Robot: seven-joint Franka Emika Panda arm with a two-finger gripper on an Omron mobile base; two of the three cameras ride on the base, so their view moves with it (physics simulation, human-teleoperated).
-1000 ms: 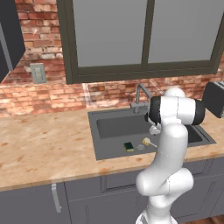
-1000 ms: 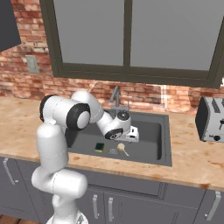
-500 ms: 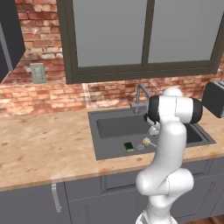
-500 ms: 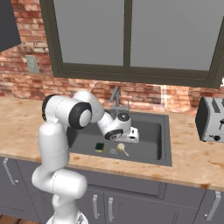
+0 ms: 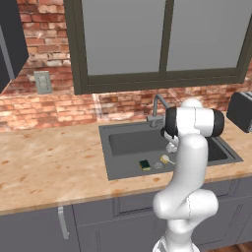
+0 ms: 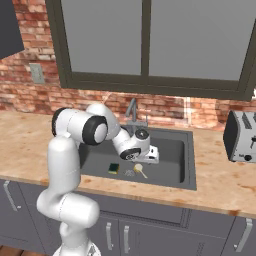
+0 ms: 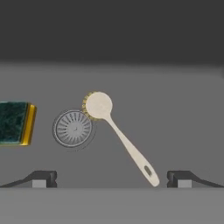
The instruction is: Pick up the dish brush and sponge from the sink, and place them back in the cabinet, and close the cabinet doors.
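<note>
Fingertips (image 7: 40,178) of the end effector (image 7: 111,179) are standing wide apart, gripping nothing, hovering over the sink (image 7: 175,109) floor. Beyond them the dish brush (image 7: 118,133) is lying beside the drain (image 7: 73,128), with the sponge (image 7: 15,123) lying further left.

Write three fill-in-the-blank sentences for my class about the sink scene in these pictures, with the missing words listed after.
1. The cream round-headed dish brush lies on the floor of the dark grey ____.
2. The pincer above the brush has its jaws ____.
3. In the hand view, the round drain grate sits between the brush head and the green and yellow ____.

Missing words: sink; open; sponge
</note>
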